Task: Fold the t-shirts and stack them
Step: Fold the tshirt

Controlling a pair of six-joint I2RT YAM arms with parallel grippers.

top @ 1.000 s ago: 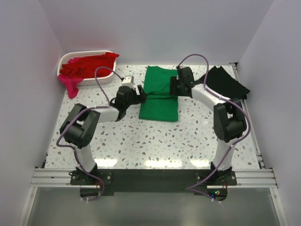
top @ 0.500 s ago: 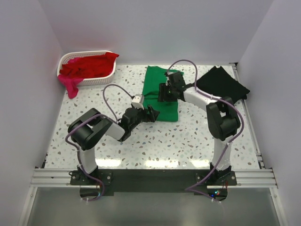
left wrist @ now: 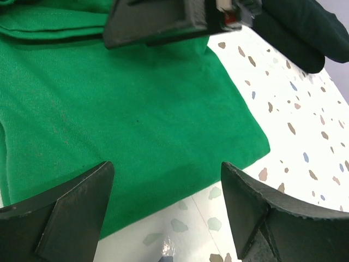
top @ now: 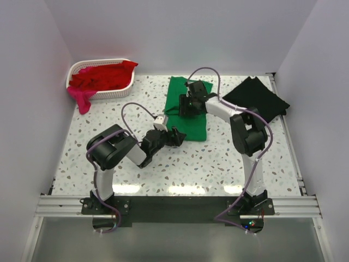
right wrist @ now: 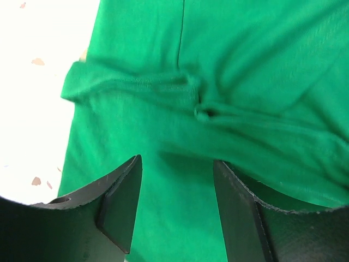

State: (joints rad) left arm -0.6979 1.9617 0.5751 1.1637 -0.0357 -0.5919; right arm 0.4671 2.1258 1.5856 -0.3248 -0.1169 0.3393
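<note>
— Where is the green t-shirt lying?
— Mid-table, long axis running away from the bases. I am hovering the left gripper at its near edge, jaws wide, empty; the right gripper is hanging over its crosswise fold, jaws half parted, empty.

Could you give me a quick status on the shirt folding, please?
Left gripper open at near edge of green shirt. Right gripper open above its crease. Nothing held, nothing blocking.

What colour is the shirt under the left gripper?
The shirt is bright green, clearest in left wrist view.
</note>
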